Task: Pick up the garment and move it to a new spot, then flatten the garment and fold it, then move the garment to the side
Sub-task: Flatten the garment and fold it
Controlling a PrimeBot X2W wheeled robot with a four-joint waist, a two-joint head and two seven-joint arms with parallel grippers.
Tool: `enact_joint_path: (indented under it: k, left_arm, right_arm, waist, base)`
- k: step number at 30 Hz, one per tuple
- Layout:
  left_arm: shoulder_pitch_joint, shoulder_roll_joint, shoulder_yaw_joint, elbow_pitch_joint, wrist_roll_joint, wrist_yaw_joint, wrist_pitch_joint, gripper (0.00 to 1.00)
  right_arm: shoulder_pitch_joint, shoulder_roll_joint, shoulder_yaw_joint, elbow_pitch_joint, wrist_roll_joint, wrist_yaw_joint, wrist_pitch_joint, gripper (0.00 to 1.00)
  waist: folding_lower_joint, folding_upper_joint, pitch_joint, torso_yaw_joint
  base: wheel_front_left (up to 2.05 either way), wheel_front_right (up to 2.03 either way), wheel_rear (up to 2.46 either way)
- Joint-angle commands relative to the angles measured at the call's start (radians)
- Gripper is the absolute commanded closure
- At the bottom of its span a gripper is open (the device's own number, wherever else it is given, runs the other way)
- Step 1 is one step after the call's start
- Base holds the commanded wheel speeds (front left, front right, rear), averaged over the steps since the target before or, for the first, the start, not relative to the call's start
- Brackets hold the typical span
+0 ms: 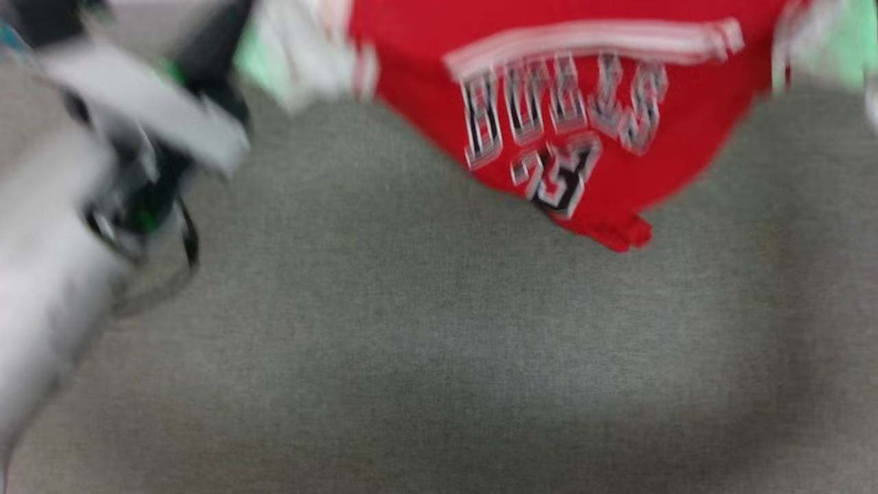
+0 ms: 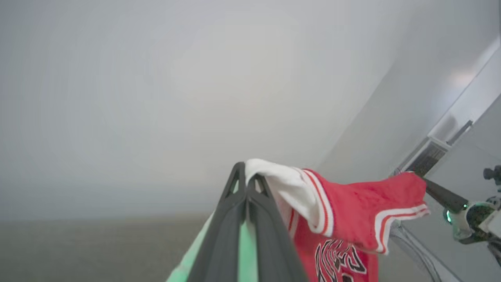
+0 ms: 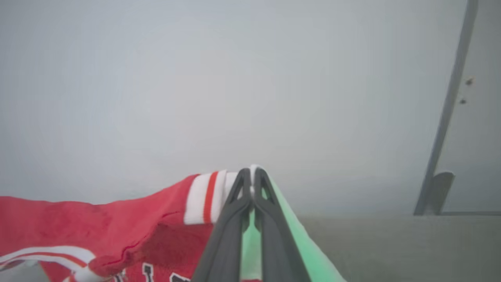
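Motion blur smears the garment (image 1: 583,116), its top cut off.

Left fingers (image 2: 227,223) and right fingers (image 3: 231,219) both clamp tight (left forearm (image 1: 41,274) blurred).

Blurred block lettering on the garment (image 1: 686,123) front reads "BULLS", with "23" beneath it, black outlined white on red.

Motion blur and cropped edges
The head view is smeared: the garment (image 1: 686,103) runs off its top edge, its lettering (image 1: 562,110) is hard to read, and the pale forearm (image 1: 41,309) at left is a blur. Both wrist views cut off the garment's lower part.
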Motion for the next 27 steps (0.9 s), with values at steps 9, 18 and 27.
enact_joint_path:
  k: [9,18,27]
  left_arm:
    - [-0.468,-0.121,0.147,0.376,-0.071,0.001,0.022,1.0]
    - [-0.663,-0.152,0.233,0.432,-0.045,0.002,-0.018,1.0]
    - [-0.296,-0.067,0.176,0.16,-0.147,0.001,0.001,1.0]
  right_arm:
    - [-0.619,0.226,-0.186,0.361,-0.211,-0.001,-0.176,1.0]
    - [-0.885,0.237,-0.294,0.575,-0.335,-0.001,-0.386,1.0]
    - [-0.615,0.206,-0.098,0.562,-0.248,-0.001,-0.296,1.0]
  waist:
    - [0.0,0.0,0.193,-0.02]
    - [0.0,0.0,0.191,0.006]
    - [0.0,0.0,0.153,0.003]
  base:
    - [0.0,0.0,0.0]
    - [0.0,0.0,0.0]
    - [0.0,0.0,0.0]
